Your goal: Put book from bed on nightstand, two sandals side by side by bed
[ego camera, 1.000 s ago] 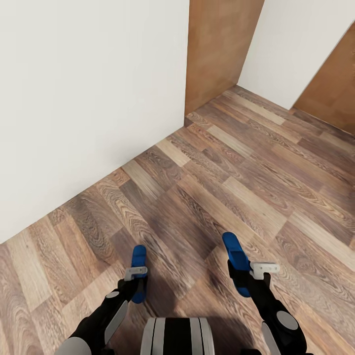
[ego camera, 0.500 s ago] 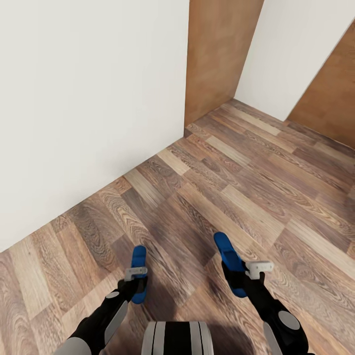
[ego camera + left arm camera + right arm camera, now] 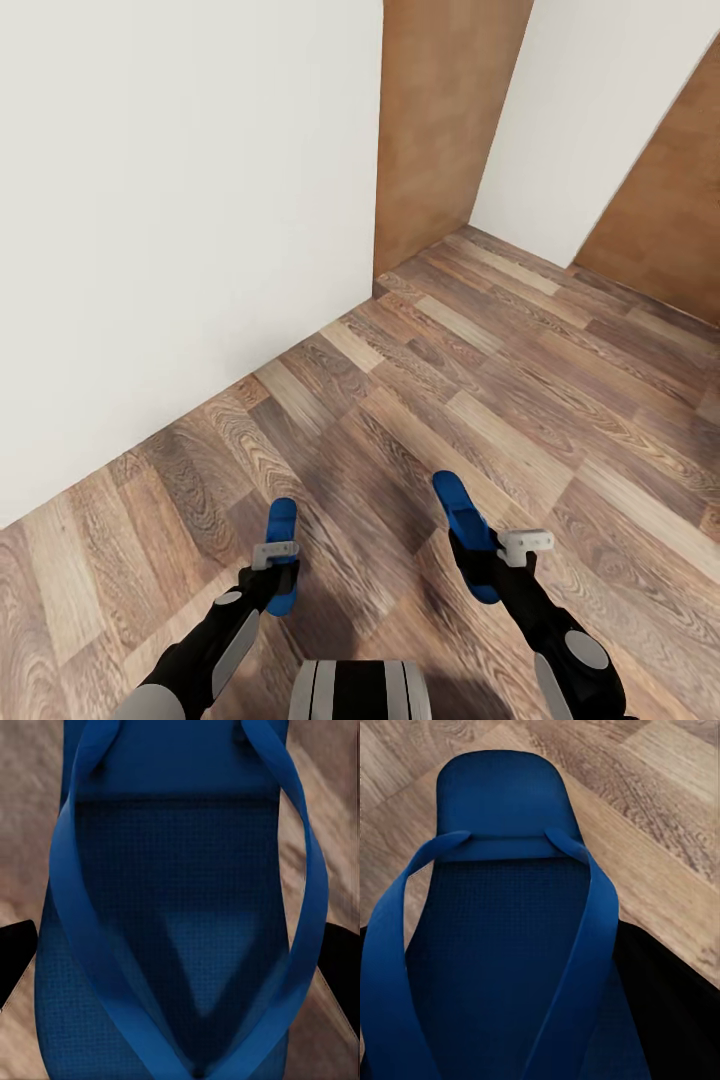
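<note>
Each gripper pinched one sandal: the left gripper (image 3: 277, 562) held the left sandal (image 3: 282, 552), the right gripper (image 3: 492, 558) the right sandal (image 3: 464, 530); both sandals were carried above the floor (image 3: 480, 390), long axes pointing forward, the right one angled slightly leftward. No bed was visible; a white wall (image 3: 180, 230) stood ahead-left, so the placing spot could not be judged.
</note>
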Robot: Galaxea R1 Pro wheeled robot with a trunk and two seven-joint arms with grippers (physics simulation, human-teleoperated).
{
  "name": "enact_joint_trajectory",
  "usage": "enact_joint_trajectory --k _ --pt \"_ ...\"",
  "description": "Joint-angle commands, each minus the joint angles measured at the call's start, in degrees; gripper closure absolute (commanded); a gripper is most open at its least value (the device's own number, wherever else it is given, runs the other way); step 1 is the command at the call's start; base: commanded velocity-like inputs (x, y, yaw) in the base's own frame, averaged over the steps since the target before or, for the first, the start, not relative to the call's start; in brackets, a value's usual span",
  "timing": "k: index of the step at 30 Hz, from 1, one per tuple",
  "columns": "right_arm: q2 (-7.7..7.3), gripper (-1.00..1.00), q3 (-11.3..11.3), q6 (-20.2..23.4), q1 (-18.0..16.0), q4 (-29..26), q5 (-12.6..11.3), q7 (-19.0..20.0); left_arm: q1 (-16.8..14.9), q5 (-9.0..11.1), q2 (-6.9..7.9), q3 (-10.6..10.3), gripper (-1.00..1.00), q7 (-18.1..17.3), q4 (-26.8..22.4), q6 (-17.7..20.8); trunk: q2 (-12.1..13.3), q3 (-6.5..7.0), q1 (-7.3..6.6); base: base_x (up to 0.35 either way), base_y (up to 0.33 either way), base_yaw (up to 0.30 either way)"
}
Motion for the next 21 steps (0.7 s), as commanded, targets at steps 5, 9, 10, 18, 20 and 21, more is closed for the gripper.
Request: enact_joint_trajectory --k 5,9,10,18,20,21 --pt "-0.03 1.00 0.1 0.3 0.0 -0.1 -0.5 -0.2 0.0 0.6 -0.14 -0.4 1.00 1.7 -0.1 0.2 0.1 1.08 -0.14 0.000 0.000 0.000" --pt "-0.06 1.00 0.1 0.3 0.0 -0.1 -0.5 0.0 0.0 0.6 -0.14 -0.4 1.00 2.7 -0.1 0.2 0.1 1.96 -0.24 0.000 0.000 0.000" --pt "-0.05 1.00 0.1 0.2 0.0 -0.1 -0.5 0.1 0.0 0.6 -0.13 -0.4 1.00 2.8 -0.1 0.2 0.1 2.19 -0.26 0.000 0.000 0.000" --pt "0.04 1.00 0.1 0.1 0.0 -0.1 -0.5 0.2 0.0 0.6 0.00 -0.4 1.00 3.2 -0.2 0.2 0.2 3.96 -0.47 0.000 0.000 0.000" --pt "0.05 1.00 0.1 -1.1 0.0 0.0 -0.5 0.1 0.0 0.6 0.04 -0.4 1.00 3.2 -0.2 0.2 0.3 4.40 -0.52 0.000 0.000 0.000" --pt "0.09 1.00 0.2 -2.3 0.0 0.0 -0.5 -0.1 0.0 0.6 0.05 -0.4 1.00 3.2 -0.2 0.2 0.3 4.62 -0.55 0.000 0.000 0.000"
